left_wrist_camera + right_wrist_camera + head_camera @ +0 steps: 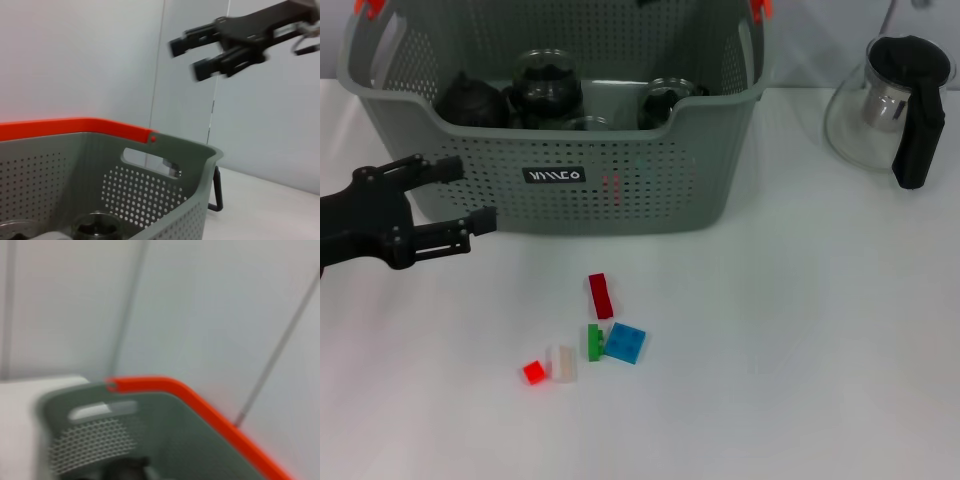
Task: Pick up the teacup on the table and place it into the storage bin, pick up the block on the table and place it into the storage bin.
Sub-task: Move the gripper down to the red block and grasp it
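— What did the head view show?
— The left gripper hung spread wide and empty beside the storage bin, which held dark teaware. The red block lay on the table among other small pieces.
— And the wrist views?
— The left one caught the right gripper, spread apart, above the bin's orange-edged rim. The right one showed only the bin.

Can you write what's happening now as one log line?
left claw: open, empty, beside storage bin | blocks: on table | right claw: open, above bin
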Controlling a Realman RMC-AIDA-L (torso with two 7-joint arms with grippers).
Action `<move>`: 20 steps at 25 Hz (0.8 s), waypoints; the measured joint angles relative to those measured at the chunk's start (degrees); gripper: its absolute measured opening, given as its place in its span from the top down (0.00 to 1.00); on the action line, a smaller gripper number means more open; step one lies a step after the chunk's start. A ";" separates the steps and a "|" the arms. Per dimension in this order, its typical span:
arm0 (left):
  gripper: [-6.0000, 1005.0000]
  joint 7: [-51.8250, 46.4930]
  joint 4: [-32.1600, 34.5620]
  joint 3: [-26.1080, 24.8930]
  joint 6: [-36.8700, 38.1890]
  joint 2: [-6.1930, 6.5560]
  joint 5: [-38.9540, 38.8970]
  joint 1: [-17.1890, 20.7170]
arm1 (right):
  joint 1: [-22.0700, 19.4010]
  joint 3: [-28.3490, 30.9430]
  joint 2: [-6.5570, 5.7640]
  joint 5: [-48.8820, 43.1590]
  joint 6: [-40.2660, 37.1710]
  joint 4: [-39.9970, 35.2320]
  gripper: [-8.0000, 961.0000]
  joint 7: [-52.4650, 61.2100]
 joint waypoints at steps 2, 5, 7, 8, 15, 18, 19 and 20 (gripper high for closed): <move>0.16 0.03 0.26 -0.15 0.03 0.00 -0.08 0.32 | -4.34 -1.86 -0.07 3.22 -0.29 -4.12 0.20 -1.30; 0.16 0.12 0.68 -0.17 0.11 0.00 -0.09 0.55 | -11.40 -3.93 -0.10 10.59 -1.63 -7.74 0.08 -5.57; 0.16 0.20 0.89 -0.12 0.23 0.00 -0.03 0.58 | -15.00 -4.50 -0.10 15.85 -2.91 -8.04 0.06 -9.76; 0.16 0.29 0.96 -0.04 0.38 0.04 0.09 0.58 | -16.56 -4.79 -0.10 18.38 -3.51 -7.94 0.05 -12.11; 0.16 1.04 1.46 0.40 2.47 0.37 1.18 0.58 | -28.22 -6.40 0.01 32.62 -4.77 -3.84 0.03 -35.83; 0.16 1.44 1.69 0.56 3.94 0.42 2.20 0.58 | -30.18 -5.55 -0.05 40.21 -5.30 3.02 0.03 -46.47; 0.16 1.54 1.70 0.59 4.25 0.43 2.50 0.58 | -30.37 -4.98 -0.08 42.68 -5.52 6.22 0.03 -49.47; 0.16 1.67 1.69 0.70 4.53 0.43 2.87 0.58 | -30.31 -4.07 -0.08 44.78 -5.91 9.47 0.03 -52.00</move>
